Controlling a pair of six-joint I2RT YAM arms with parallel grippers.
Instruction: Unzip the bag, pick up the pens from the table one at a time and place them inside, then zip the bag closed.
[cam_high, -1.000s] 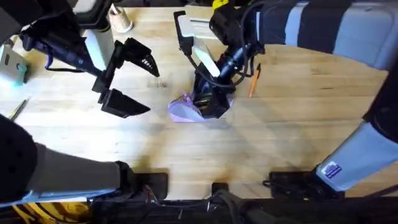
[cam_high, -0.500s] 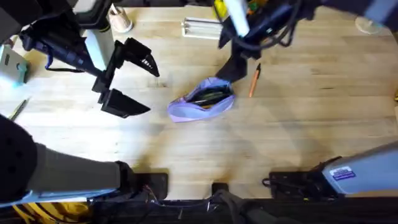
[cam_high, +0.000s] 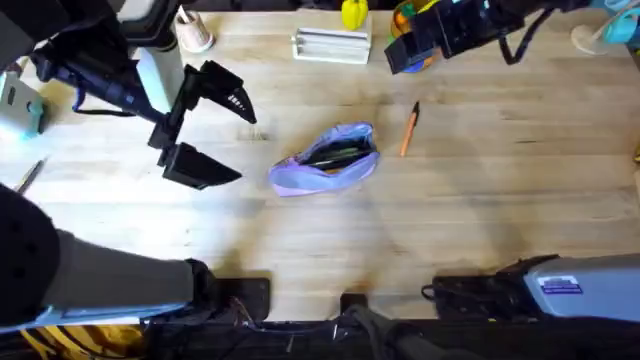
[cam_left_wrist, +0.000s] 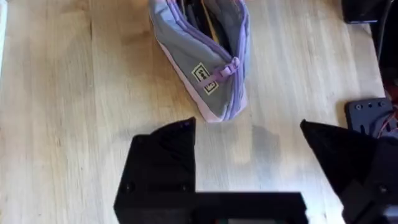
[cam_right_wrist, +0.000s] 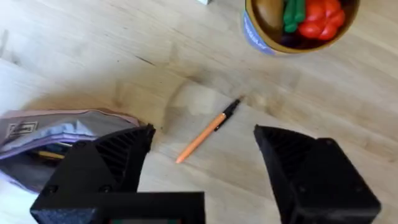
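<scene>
R tool (cam_right_wrist: 199, 165) wide, pulled back off bag (cam_high: 325, 160) – unzipped; orange pen (cam_high: 408, 130) on table; L tool (cam_left_wrist: 249, 155) wide.

Black angular left pincer (cam_high: 205, 125), black right pincer (cam_right_wrist: 202, 168), grey arm links, blue-marked label

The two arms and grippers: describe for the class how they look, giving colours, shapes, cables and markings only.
Both arms have pale grey sleeves with black joints. The left gripper has black, angular, wedge-shaped fingers with small white markings; black cables run along its arm. The right gripper has the same black, faceted, matte fingers. A blue-and-white label sits near the right arm's base.
</scene>
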